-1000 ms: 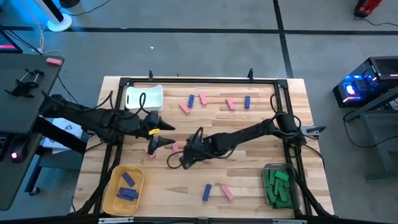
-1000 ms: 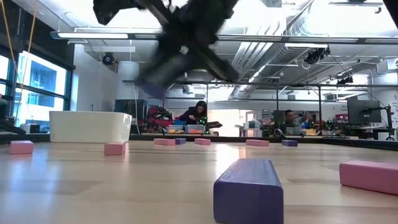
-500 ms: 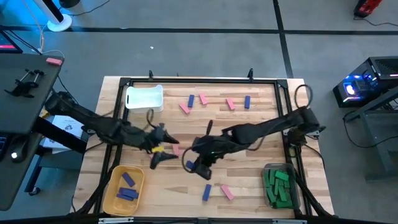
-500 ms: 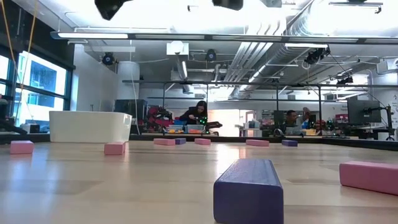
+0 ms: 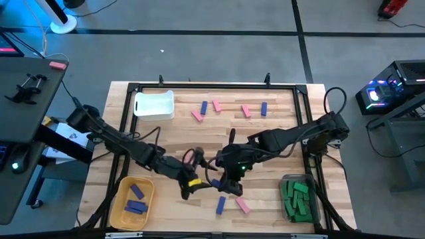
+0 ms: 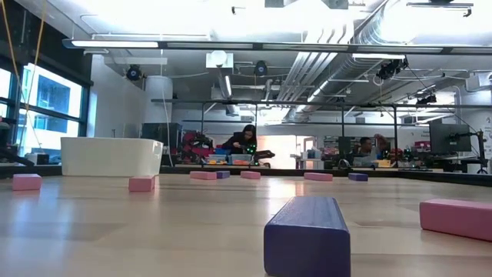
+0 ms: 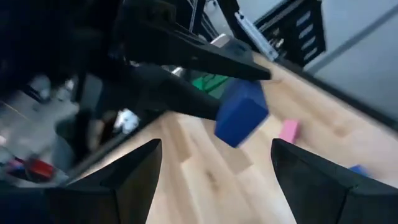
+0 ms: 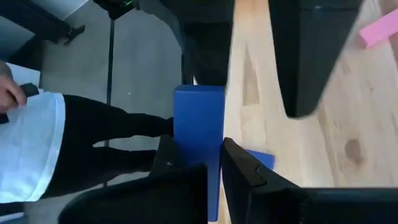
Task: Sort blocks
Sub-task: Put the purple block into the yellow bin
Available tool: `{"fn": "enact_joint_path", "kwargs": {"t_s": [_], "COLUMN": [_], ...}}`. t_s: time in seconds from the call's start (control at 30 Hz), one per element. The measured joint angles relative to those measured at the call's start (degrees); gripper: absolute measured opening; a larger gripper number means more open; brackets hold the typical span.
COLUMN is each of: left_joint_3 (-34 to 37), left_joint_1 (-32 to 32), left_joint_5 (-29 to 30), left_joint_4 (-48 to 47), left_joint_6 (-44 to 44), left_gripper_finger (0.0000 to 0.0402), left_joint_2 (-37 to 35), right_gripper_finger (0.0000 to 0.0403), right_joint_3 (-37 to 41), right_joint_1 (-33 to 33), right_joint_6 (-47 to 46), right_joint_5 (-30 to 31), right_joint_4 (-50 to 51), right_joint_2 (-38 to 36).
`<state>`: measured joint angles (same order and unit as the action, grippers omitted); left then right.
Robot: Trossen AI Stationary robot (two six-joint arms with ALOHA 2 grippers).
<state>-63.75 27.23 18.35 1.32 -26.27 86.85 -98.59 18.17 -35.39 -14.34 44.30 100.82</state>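
My right gripper (image 8: 198, 142) is shut on a blue block (image 8: 199, 115) above the table's near middle, also seen at the gripper (image 5: 222, 182) in the high view. My left gripper (image 7: 216, 144) is open and faces that block (image 7: 241, 113) from close by, without touching it; its place over the table is (image 5: 192, 186). A blue block (image 5: 220, 204) and a pink block (image 5: 242, 206) lie flat on the table just nearer. Several more pink and blue blocks (image 5: 216, 105) lie along the far side. Neither gripper shows in the low view. My right gripper pinches the blue block's near end (image 8: 198, 155) between its two fingers. The block runs on along the fingers and sticks out well past their tips (image 7: 214, 111). The fingers slant down, coming from the table's right. The block hangs clear of the table.
A yellow bin (image 5: 118, 206) with blue blocks stands at the near left. A clear bin (image 5: 287, 179) holds green blocks at the near right, and a white bin (image 5: 154, 104) stands at the far left. A person in a white top (image 8: 28, 149) is beside the table.
My right gripper has risen out of the low view with the blue block, lifted it clear and moved toward the near edge while rolling. My left gripper has swung from near the white bin toward the near edge and the right gripper, rolling as it went and staying open.
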Motion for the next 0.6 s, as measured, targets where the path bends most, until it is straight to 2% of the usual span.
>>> {"fn": "enact_joint_path", "kwargs": {"t_s": [0.17, 0.33, 0.6], "left_joint_3": [-1.2, -1.33, -1.33], "left_joint_1": [0.86, 2.81, 4.99], "left_joint_5": [1.24, 6.98, 7.5], "left_joint_4": [0.26, 1.06, 3.29], "left_joint_6": [-9.78, -15.59, -22.42], "left_gripper_finger": [0.0289, 0.0289, 0.0289], "left_joint_2": [1.0, 1.0, 1.0], "right_gripper_finger": [0.0, 0.0, 0.0], "right_joint_3": [0.0, 0.0, 0.01], "right_joint_1": [-0.15, -0.56, -1.95], "right_joint_6": [-0.75, -2.22, -3.17], "right_joint_5": [-0.25, -0.25, -1.06], "right_joint_4": [-1.88, -2.47, -5.1], "right_joint_2": [0.0, 0.0, 0.0]}}
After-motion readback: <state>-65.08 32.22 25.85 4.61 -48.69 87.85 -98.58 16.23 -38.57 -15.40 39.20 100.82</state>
